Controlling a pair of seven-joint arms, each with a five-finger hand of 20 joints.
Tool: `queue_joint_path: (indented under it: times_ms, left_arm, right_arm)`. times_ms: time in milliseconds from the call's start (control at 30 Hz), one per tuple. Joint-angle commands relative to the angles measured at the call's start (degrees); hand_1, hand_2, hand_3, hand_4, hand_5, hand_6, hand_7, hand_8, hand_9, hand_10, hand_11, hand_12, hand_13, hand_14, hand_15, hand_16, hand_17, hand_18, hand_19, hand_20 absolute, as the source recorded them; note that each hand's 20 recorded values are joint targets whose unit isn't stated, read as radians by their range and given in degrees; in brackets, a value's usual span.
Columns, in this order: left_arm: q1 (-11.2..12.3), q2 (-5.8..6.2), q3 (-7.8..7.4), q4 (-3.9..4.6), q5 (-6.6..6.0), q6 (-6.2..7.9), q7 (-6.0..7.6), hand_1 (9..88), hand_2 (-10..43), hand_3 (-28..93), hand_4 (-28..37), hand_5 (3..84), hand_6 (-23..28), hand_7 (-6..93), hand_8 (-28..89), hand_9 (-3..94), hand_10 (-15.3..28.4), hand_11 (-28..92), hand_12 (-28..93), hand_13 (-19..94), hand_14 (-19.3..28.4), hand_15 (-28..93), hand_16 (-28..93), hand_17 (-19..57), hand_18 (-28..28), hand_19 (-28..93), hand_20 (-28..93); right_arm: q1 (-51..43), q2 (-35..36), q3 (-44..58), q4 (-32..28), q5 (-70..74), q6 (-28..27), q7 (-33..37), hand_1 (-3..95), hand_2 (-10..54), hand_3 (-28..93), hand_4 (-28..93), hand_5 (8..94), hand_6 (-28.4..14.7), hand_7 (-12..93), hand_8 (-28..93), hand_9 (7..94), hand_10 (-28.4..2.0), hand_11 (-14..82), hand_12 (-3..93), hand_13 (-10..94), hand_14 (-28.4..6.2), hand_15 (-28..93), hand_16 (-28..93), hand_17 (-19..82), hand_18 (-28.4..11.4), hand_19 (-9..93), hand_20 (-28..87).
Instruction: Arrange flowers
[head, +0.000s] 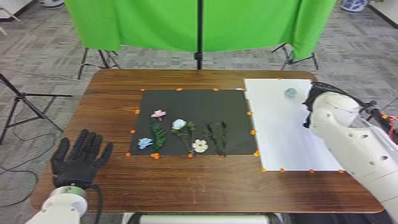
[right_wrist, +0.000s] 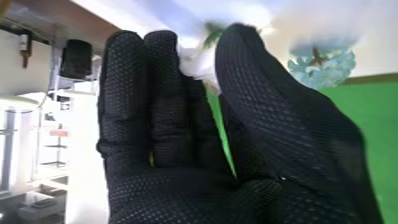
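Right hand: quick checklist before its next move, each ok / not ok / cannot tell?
1. White flower between thumb and fingers of the right hand: ok.
2. Right hand at the white sheet: ok, at its far right part.
3. Light blue flower lying on the sheet: ok, near the far edge, left of the hand.
4. White flower's contact with the sheet: cannot tell.
5. All flowers off the black mat: not ok, the pink flower and others lie there.
6. Left hand out of the way: ok, left of the mat, fingers straight.
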Motion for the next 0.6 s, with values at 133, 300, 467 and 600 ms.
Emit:
queue_joint_path:
  times_ms: [133,300,467,600]
  left_arm:
    - [0.95,-0.60,0.59,0.10,0.10,-0.38,-0.56,27.7,13.3,75,-28.3,44.3,7.1,27.3,-14,42.0,15.2,35,14,35,15.4,57,-7,-4.2,15.5,43,21]
    - [0.96,-0.59,0.41,0.11,0.21,-0.34,-0.74,27.4,13.5,76,-28.3,44.3,7.0,27.4,-14,42.0,15.2,35,14,35,15.4,57,-7,-4.2,15.4,43,21]
    - [0.62,-0.54,0.36,0.24,0.13,-0.17,-0.80,27.4,13.5,76,-28.3,44.4,7.1,27.3,-14,42.0,15.1,36,14,35,15.4,57,-7,-4.2,15.4,43,21]
    - [0.01,-0.73,0.58,0.29,-0.10,0.68,-1.12,27.5,13.6,75,-28.3,44.5,7.1,27.3,-14,41.9,15.2,35,14,35,15.4,57,-7,-4.2,15.4,43,21]
  right_arm:
    - [-3.68,2.32,-1.58,-5.01,-4.38,17.31,-5.71,68.9,-3.5,49,-28,67.6,-1.3,36,13,78.1,-11.0,18.8,51.0,70,-7.9,46,38,47,-13.6,79,29]
    - [-4.56,4.61,-2.82,-15.87,-6.25,21.04,-10.34,67.2,-2.7,52,-28,67.1,-1.1,38,15,77.8,-11.2,20.7,49.9,70,-8.0,47,37,47,-14.0,79,30]
    - [-2.56,3.80,-8.60,-22.30,-9.15,18.04,-17.80,65.5,-2.9,55,-28,67.0,-1.4,38,15,77.5,-11.5,20.9,49.8,70,-8.0,47,37,46,-14.8,80,31]
    - [0.81,1.66,-15.17,-22.69,-9.25,14.56,-21.59,65.2,-3.0,55,-28,67.0,-1.4,38,15,77.5,-11.5,20.8,49.6,70,-8.0,47,37,46,-14.9,80,31]
